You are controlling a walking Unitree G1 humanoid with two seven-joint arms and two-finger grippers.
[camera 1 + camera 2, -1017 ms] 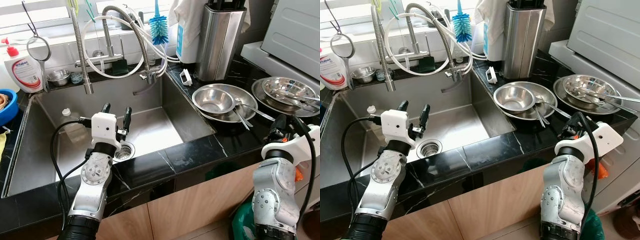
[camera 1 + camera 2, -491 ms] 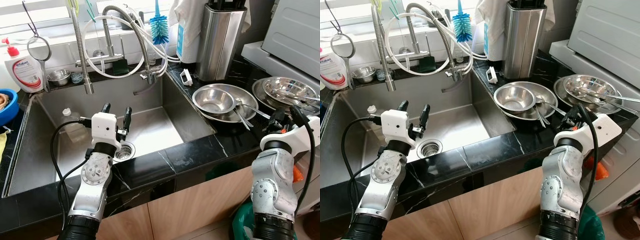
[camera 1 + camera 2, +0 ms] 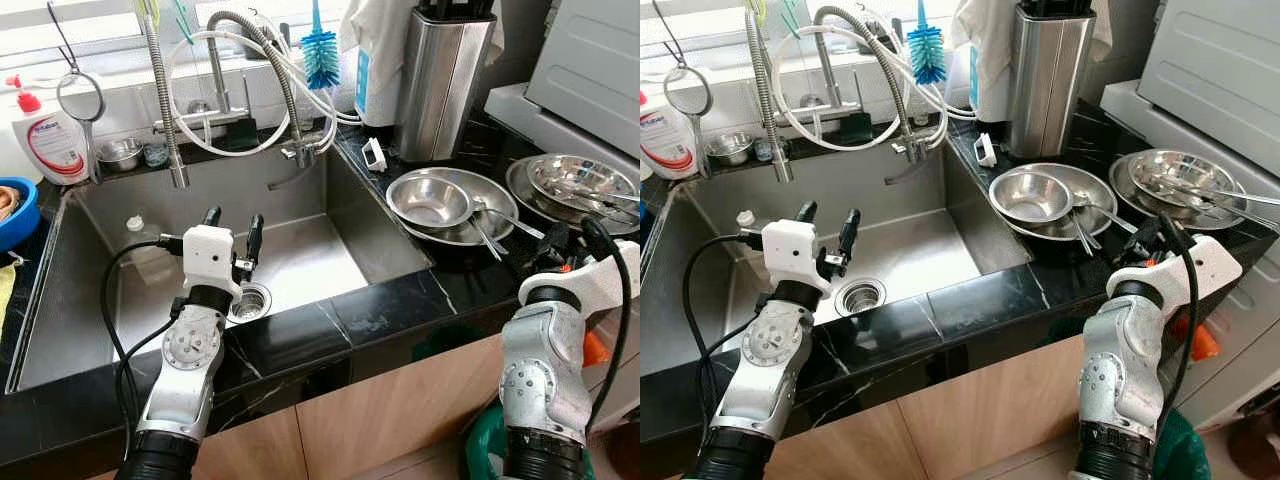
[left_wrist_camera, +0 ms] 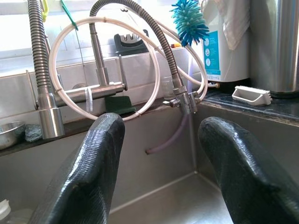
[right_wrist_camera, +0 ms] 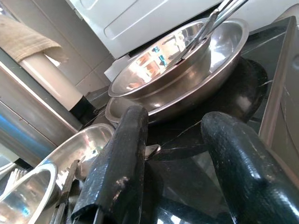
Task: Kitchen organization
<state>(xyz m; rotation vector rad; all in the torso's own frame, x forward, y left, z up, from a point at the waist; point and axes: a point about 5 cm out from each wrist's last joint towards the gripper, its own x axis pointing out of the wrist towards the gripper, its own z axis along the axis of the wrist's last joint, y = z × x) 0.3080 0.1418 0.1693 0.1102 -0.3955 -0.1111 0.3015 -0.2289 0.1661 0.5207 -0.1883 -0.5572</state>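
Observation:
On the black counter right of the sink sits a steel bowl inside a wide steel dish, with spoons leaning on the dish's rim. Further right is a second stack of steel bowls holding utensils, also seen in the right wrist view. My right gripper hovers open at the counter's front edge, between the two stacks, holding nothing. My left gripper is open and empty over the sink, above the drain, pointing at the faucet.
A tall steel canister, a blue bottle brush and a small white brush stand behind the bowls. A soap bottle and a blue bowl are at the left. A white appliance borders the counter on the right.
My right arm has edged a little toward the bowls on the counter. The left arm has stayed where it was.

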